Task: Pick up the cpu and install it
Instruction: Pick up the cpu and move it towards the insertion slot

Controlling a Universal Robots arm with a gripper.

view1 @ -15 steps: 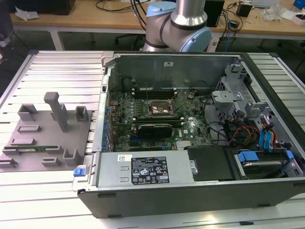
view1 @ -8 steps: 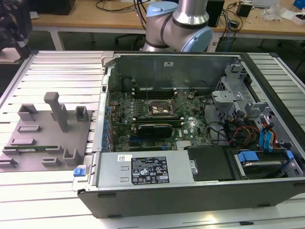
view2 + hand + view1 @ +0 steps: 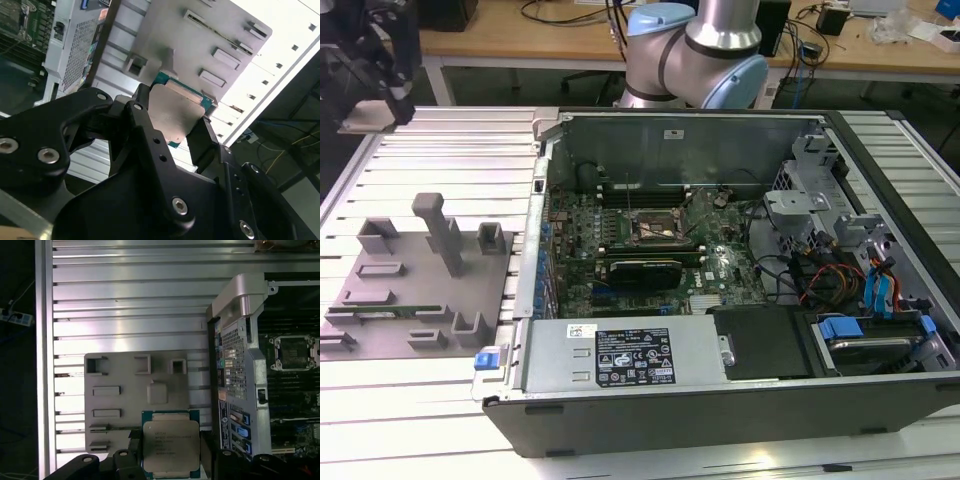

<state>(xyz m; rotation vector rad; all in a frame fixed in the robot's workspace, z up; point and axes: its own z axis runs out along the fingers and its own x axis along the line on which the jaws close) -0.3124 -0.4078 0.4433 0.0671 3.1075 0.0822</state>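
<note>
– So, what does the tool have right now?

– Your black two-fingered gripper (image 3: 175,125) is closed on the cpu (image 3: 171,446), the small flat square chip with a pale silver metal top and a green edge. One black finger (image 3: 201,142) presses each of two opposite sides. The metal top faces the wrist cameras, and the chip sits level between the jaws with nothing else touching it.

– And where is that over the bench?

– You are holding it clear in the air above the flat grey plastic tray (image 3: 125,390), which lies on the ribbed aluminium table (image 3: 125,305). A shallow square recess (image 3: 156,392) in the tray is bare.

– Which way is the target from there?

– The square black-framed metal socket (image 3: 292,352) with its dark centre lies on the green motherboard inside the open grey computer case (image 3: 620,350). In the exterior view the tray is at the left and the socket is well apart toward the right. You have the case's upright side wall (image 3: 235,365) standing between the chip and the socket. The chip is close to square, so I judge that what matters is how its sides line up with the socket frame.
</note>
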